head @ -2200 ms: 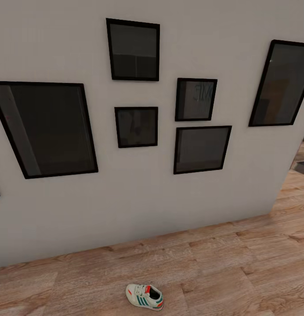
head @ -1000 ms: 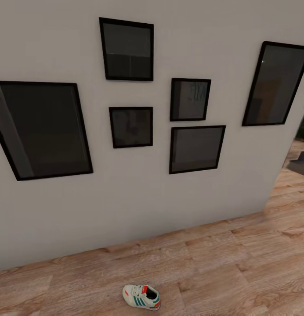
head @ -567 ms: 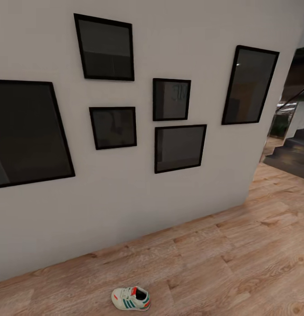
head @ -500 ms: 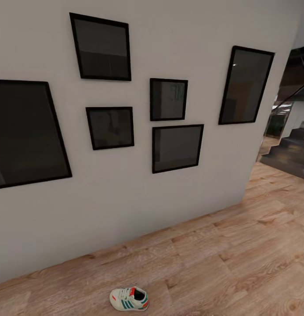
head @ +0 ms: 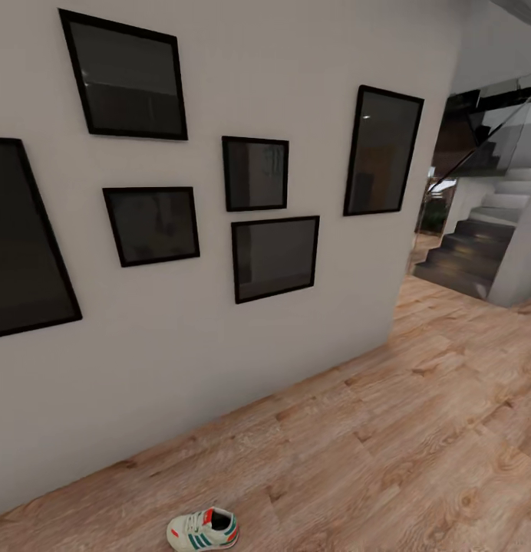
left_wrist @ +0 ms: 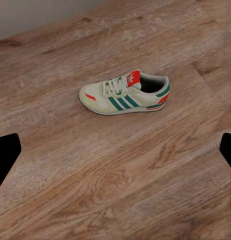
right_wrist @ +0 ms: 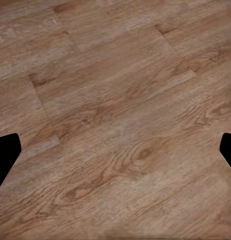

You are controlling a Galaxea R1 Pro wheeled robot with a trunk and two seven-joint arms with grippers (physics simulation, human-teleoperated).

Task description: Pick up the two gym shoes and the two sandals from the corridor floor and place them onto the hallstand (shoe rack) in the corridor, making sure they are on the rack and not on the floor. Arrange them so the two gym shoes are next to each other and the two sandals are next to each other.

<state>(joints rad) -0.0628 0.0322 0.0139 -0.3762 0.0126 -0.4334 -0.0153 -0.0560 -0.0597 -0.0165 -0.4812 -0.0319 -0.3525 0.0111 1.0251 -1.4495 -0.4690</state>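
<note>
Nearest the robot, one gym shoe (head: 202, 530) lies alone on the corridor floor (head: 419, 429), upright on its sole and a little out from the foot of the wall (head: 219, 337); the left wrist view looks down on it (left_wrist: 125, 92), side-on, laces and orange tongue up, with bare planks all around. The left gripper (left_wrist: 115, 150) has its fingertips far apart at that view's two sides, holding nothing, and the right gripper (right_wrist: 115, 150) is spread the same way over plain floor. That wide stance probably suits a robot on its way, ready to close on a shoe. Farther off, black picture frames (head: 256, 173) hang on the wall, which ends at a corner where the floor widens toward a dark staircase (head: 473, 253). The open planks on that side leave the base ample turning room.
</note>
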